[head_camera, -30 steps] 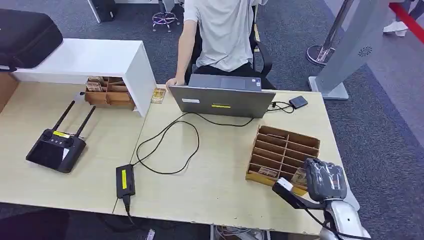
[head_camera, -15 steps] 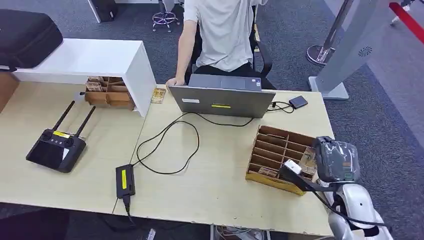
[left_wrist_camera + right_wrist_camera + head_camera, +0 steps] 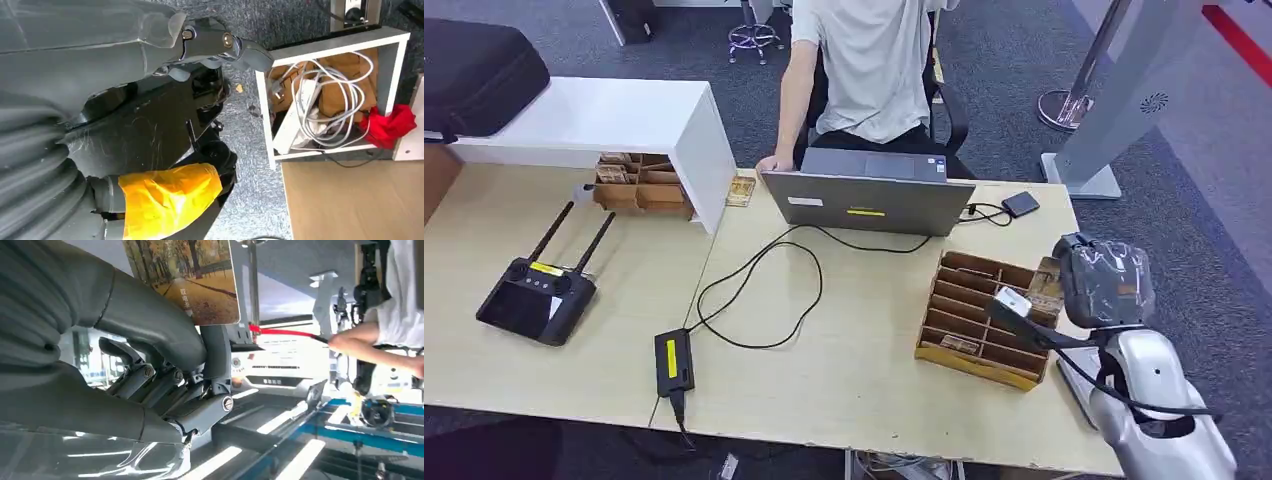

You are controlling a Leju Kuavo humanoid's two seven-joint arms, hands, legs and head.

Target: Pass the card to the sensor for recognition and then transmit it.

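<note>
While the card [image 3: 1046, 285] is already riding clear of the wooden slotted organiser [image 3: 984, 318] on the table [image 3: 854, 350], the right robot hand [image 3: 1104, 285] is holding it; sensing and handover are pending. Right wrist view is confirming thumb and fingers [image 3: 150, 322] pinching the autumn-avenue card. Left wrist view is showing the left robot hand [image 3: 200, 50] hanging empty, fingers open.

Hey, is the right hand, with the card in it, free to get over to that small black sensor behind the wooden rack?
Probably yes. The right hand holds the card lifted beside the wooden rack, and the table between it and the black sensor holds only a thin cable.
</note>
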